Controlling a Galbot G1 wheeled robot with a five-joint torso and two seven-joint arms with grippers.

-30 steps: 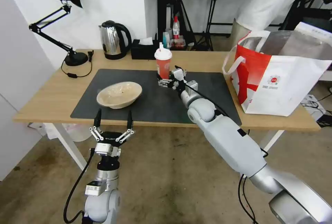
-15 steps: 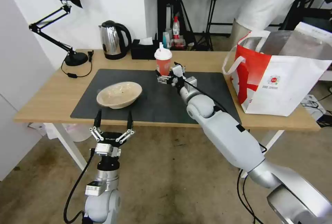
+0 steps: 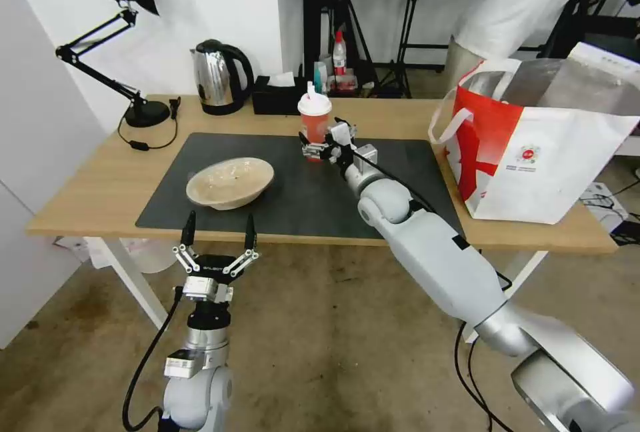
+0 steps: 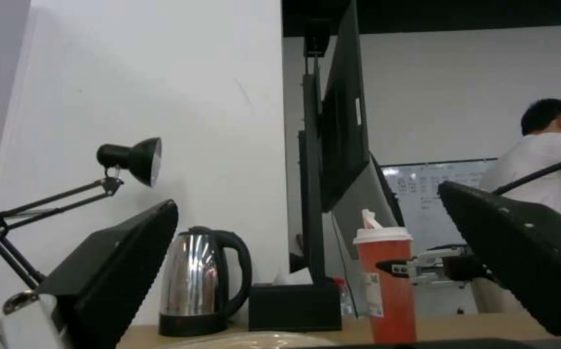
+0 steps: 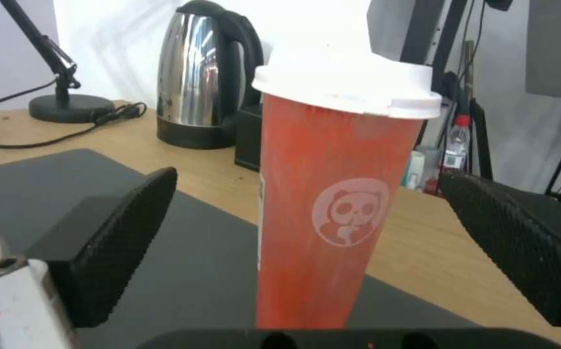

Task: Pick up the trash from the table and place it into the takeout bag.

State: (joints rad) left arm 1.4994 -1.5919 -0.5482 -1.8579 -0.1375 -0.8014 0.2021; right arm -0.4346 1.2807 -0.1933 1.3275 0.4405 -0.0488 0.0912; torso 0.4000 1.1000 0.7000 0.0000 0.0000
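**Right gripper around the red cup on the wood table**

We face a light wood table (image 3: 100, 179) with a dark grey mat (image 3: 293, 199), against a white wall. Nearest us, below the table edge, our left gripper (image 3: 217, 231) waits with fingers spread apart. On the mat sits a shallow beige bowl (image 3: 230, 183). Farther back, our right gripper (image 3: 319, 148) has its textured black fingers (image 5: 119, 237) apart on either side of the upright red cup (image 5: 332, 203), which has a white lid and a round panda logo. A white takeout bag (image 3: 533, 145) with a red panel stands at the right. Behind are a steel kettle (image 3: 217, 77) and a black desk lamp (image 3: 127, 52).
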